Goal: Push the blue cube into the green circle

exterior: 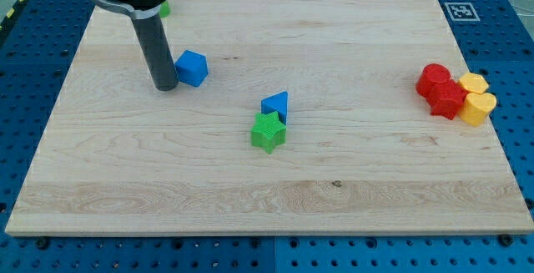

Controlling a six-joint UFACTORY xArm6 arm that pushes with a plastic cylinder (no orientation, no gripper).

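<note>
The blue cube [192,68] lies on the wooden board at the view's upper left. My tip [165,87] rests on the board just left of the cube, touching or almost touching its left side. The green circle [165,9] shows only as a small green sliver at the view's top left, mostly hidden behind the arm's dark rod. It lies above and slightly left of the cube.
A blue triangle [276,104] sits at the board's middle with a green star [268,132] touching it from below. At the view's right, two red blocks [440,89] and two yellow blocks [476,99] are clustered. The board's edge [267,233] runs along the bottom.
</note>
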